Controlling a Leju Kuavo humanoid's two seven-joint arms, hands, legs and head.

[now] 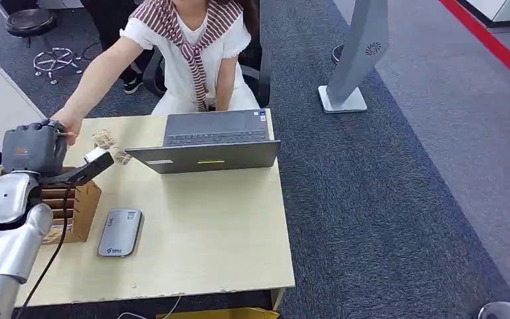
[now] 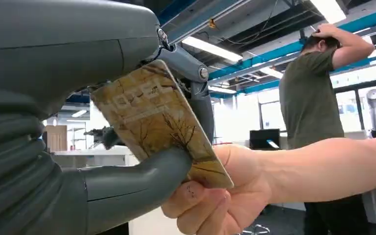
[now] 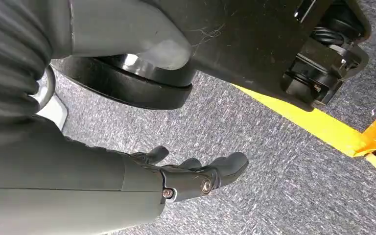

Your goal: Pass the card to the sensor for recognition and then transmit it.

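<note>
Wooden tabletop (image 1: 206, 232): carries an open laptop (image 1: 212, 143), a slotted wooden box (image 1: 73, 206) and a grey sensor (image 1: 120, 232). Person (image 1: 192, 53): seated behind the tabletop, one hand (image 2: 215, 196) touching the card. Left hand (image 1: 33, 149): raised over the tabletop's far left corner, thumb and fingers (image 2: 196, 93) pinching the card (image 2: 159, 122). Right hand (image 3: 176, 181): hanging over grey carpet, fingers loosely apart, holding nothing.
</note>
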